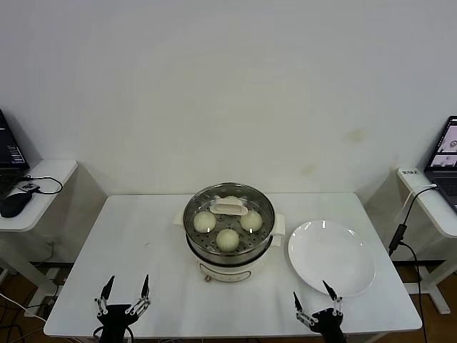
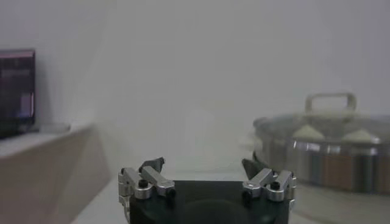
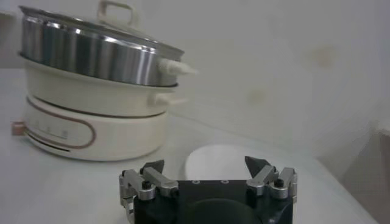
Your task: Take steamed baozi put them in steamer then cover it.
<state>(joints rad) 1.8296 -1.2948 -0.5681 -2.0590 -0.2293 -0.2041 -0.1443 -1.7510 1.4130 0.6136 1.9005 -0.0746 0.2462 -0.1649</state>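
The steamer [image 1: 228, 259], a shiny steel pot on a white base, stands at the table's middle. The clear glass cover [image 1: 263, 205] with its cream handle [image 1: 228, 209] sits on it. Through the glass I see three baozi [image 1: 228, 239]; a fourth lies hidden under the handle or does not show. The steamer also shows in the left wrist view [image 2: 329, 152] and the right wrist view [image 3: 91, 58]. My left gripper [image 1: 125, 291] is open and empty at the table's front left. My right gripper [image 1: 315, 299] is open and empty at the front right, near the plate.
An empty white plate [image 1: 331, 256] lies right of the steamer; it also shows in the right wrist view [image 3: 213, 161]. Side desks with laptops stand at far left [image 1: 32, 187] and far right [image 1: 435, 204]. A cable [image 1: 400, 232] hangs off the right desk.
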